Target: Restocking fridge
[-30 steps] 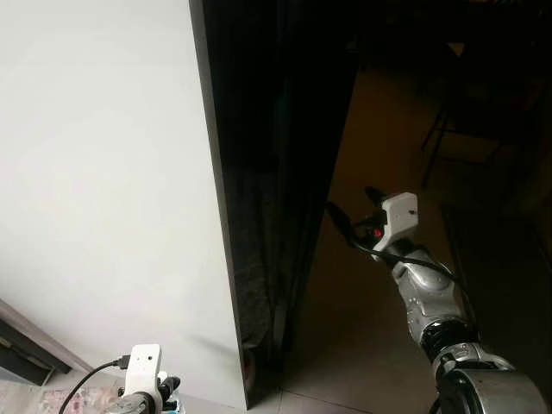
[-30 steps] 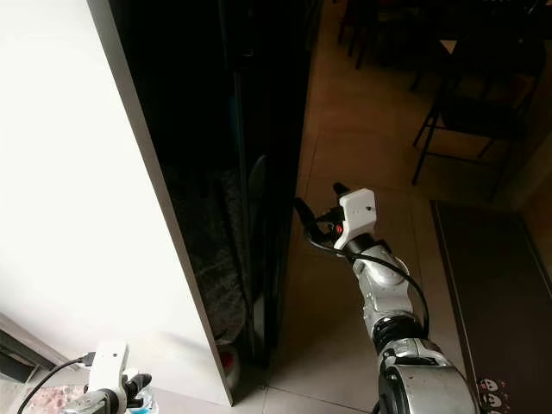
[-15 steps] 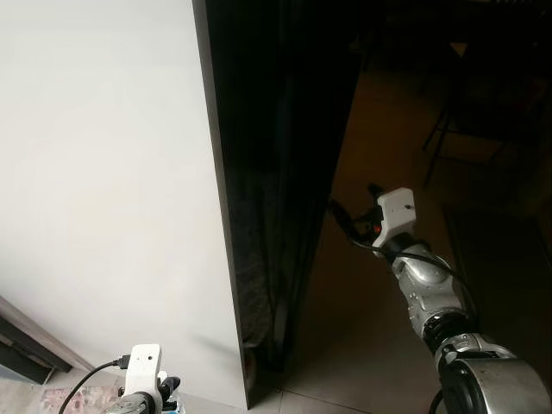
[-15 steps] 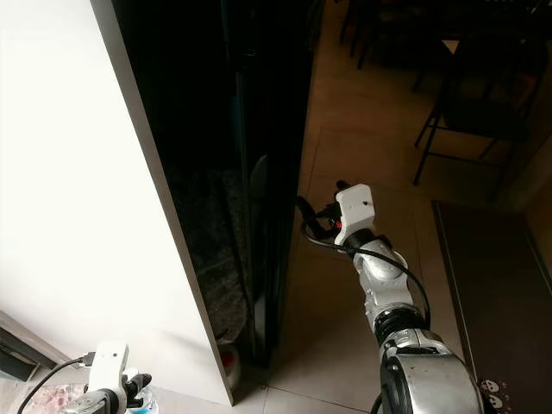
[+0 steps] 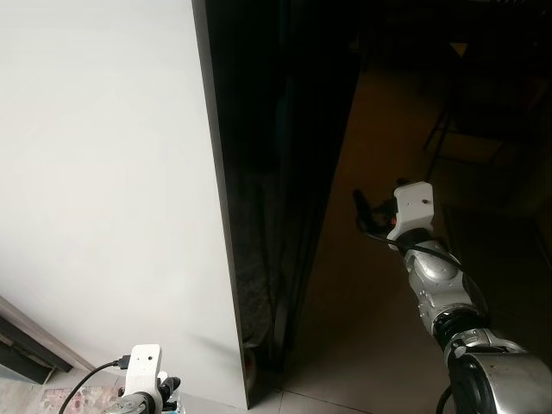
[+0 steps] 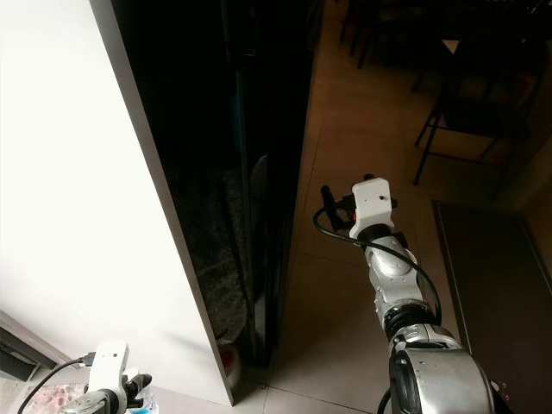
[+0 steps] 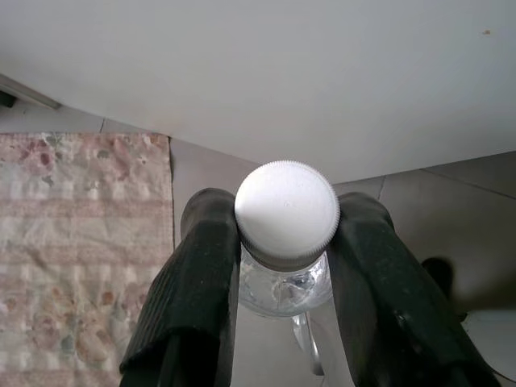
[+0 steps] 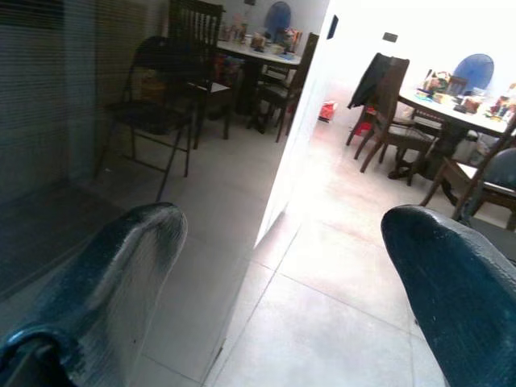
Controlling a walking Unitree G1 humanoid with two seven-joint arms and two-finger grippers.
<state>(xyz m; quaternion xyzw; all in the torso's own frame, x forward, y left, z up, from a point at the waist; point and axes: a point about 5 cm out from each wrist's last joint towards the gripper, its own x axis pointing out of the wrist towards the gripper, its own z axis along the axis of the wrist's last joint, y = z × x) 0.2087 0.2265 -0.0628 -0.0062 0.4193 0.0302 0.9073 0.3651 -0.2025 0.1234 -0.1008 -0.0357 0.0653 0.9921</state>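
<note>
The fridge stands tall on my left, with a plain white side [image 5: 103,172] and a glossy black front [image 6: 259,129] that is shut. My right gripper [image 6: 329,202] hovers open beside the black front's outer edge, a short gap away and not touching it. In the right wrist view its two fingers [image 8: 105,274] stand wide apart with nothing between them. My left gripper [image 7: 285,242] hangs low at the fridge's white side, shut on a clear water bottle [image 7: 286,211] just under its white cap.
Dark chairs and a table [image 6: 466,95] stand beyond on the tiled floor. A dark mat [image 6: 492,285] lies to the right. A patterned rug [image 7: 72,242] lies under the left arm. A small red thing [image 6: 226,362] sits at the fridge's base.
My right gripper has drawn back to the right, away from the black front's edge, and turned. The left arm with the bottle has hardly moved.
</note>
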